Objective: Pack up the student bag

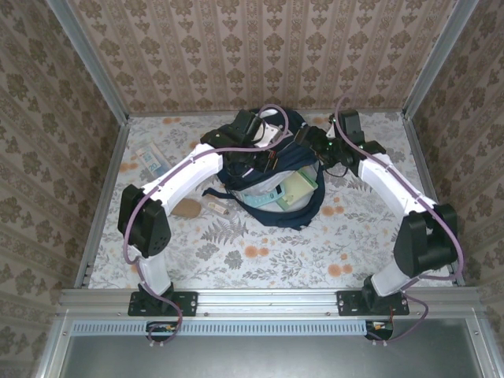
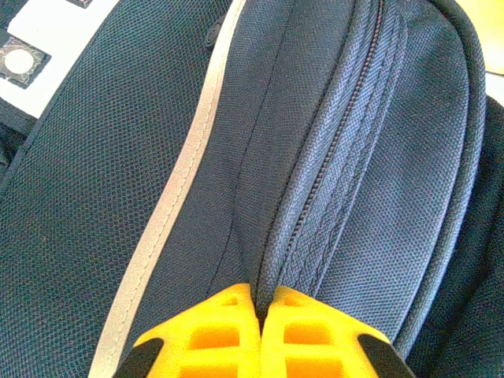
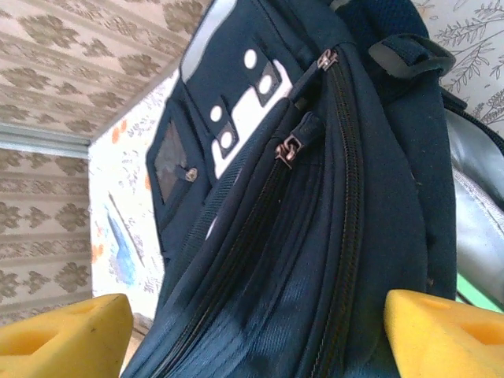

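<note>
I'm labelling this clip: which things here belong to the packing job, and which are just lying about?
In the job: student bag; left pincer, shut on its fabric; right pincer, open astride it.
Lying about on the table: blue-white packet; brown item; small stick-like item.

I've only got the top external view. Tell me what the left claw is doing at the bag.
Observer: The left claw is shut, pinching a fold of the bag beside a zip.
Operator: Now the right claw.
Observer: The right claw is open, with the bag's side between its spread fingers.
Operator: Describe what faces it.
Observer: Two metal zip pulls, each on its own track.
</note>
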Robot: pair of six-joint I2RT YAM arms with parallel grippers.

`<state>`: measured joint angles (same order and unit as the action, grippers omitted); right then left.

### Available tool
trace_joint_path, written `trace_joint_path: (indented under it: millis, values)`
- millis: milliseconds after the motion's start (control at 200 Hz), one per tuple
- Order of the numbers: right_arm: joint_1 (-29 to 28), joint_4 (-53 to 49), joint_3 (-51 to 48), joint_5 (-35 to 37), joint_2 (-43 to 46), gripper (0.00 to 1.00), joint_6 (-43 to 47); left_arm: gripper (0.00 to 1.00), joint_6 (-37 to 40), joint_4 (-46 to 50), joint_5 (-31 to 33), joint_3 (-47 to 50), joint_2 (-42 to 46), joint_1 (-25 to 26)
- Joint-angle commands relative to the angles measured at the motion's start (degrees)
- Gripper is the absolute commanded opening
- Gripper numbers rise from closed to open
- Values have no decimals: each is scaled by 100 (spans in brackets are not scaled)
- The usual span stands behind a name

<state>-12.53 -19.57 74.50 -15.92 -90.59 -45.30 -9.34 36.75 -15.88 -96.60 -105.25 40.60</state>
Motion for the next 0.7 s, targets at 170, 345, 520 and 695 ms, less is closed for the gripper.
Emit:
trace_joint_path:
  millis: [170, 345, 520, 695]
  values:
    - [41, -504, 73, -161, -177, 19, 4, 0, 55, -19, 83, 66, 281, 53]
    - [151, -477, -336, 339, 388, 0, -117, 0, 29, -44, 313, 63, 225, -56]
    - [209, -511, -938, 846, 1052, 0, -382, 0, -19, -46, 431, -135, 95, -269]
    - [210, -493, -1689, 1160, 1951, 0, -846, 0, -24, 54, 524, -508, -146, -408]
